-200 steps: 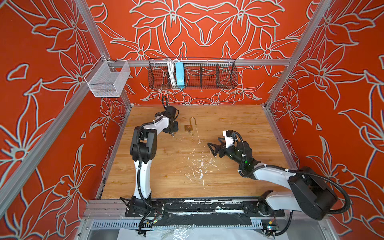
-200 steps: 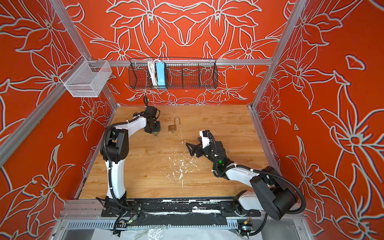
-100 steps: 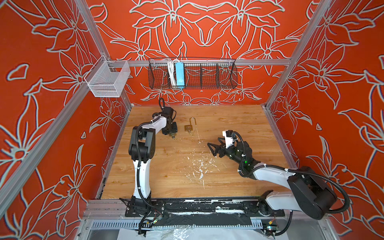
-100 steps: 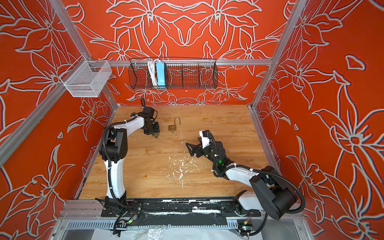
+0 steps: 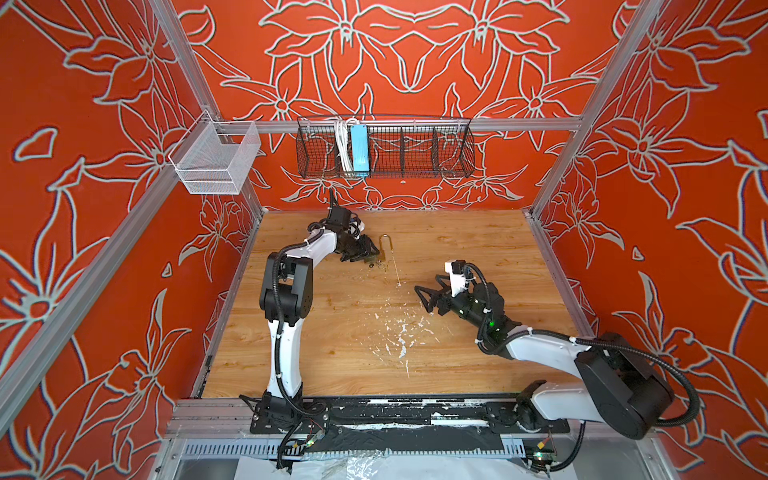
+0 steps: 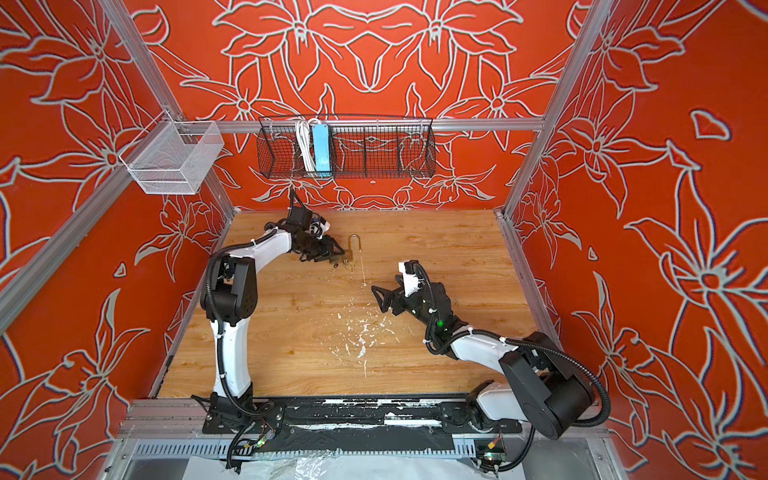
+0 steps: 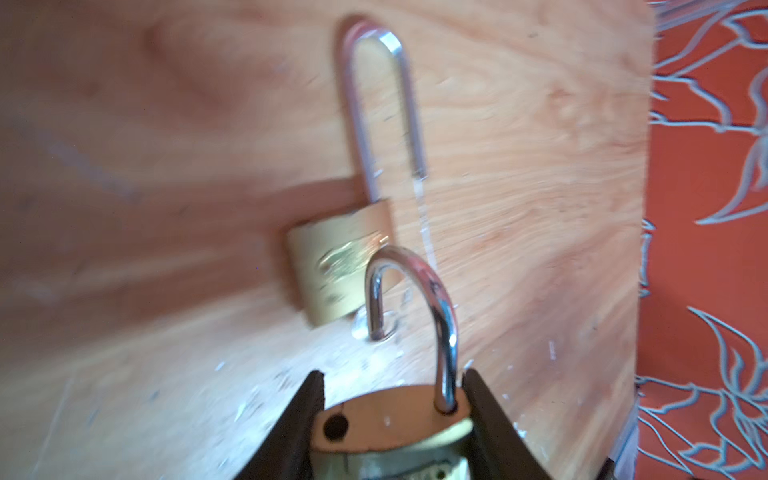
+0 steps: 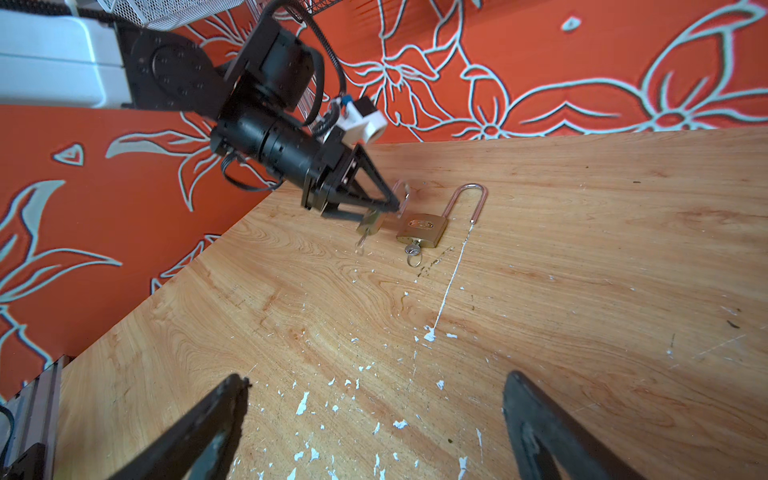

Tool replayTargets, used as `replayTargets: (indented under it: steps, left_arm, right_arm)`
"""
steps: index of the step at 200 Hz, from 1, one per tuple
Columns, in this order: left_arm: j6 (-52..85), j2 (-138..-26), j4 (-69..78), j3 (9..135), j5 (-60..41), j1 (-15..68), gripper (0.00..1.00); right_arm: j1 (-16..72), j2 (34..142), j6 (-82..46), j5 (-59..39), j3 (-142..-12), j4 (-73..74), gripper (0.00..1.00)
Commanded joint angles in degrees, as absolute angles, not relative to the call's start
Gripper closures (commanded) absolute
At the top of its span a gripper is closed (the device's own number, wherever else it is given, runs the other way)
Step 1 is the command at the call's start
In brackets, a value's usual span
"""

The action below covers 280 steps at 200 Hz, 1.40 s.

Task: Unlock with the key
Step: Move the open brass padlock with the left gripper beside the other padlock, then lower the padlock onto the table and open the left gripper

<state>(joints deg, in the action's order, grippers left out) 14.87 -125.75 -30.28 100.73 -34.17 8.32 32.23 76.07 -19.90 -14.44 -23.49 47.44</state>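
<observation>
Your left hand is clamped on the brass body of a small padlock, held low over the table; its shackle stands sprung from its socket and a key seems to hang beneath. Just beside it a long-shackle padlock lies flat, keyed, one leg free. Your right hand is spread wide, empty, well apart. Judge the unlocking done: next, lower the held lock and release it clear of its neighbour.

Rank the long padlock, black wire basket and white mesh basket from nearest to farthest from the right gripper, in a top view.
From the right gripper:
1. Long padlock, on the table.
2. Black wire basket, on the back wall.
3. White mesh basket, at the back left corner.
</observation>
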Motion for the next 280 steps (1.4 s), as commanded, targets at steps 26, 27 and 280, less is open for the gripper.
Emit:
replayTargets:
  steps: [26,27,280]
  left_arm:
    - [9.7,-132.4,-41.4,109.9,-38.1,7.7,1.0]
    - [9.8,-132.4,-41.5,110.0,-38.0,7.7,1.0]
    - [15.0,-134.8,-55.4,112.4,4.3,4.6,1.0]
  right_arm:
    - [32.3,76.9,-19.5,-15.8,-23.4,49.1,0.02]
    - [32.3,76.9,-19.5,-15.8,-23.4,49.1,0.02]
    - [32.3,76.2,-19.1,-15.2,-23.2,48.5,0.02]
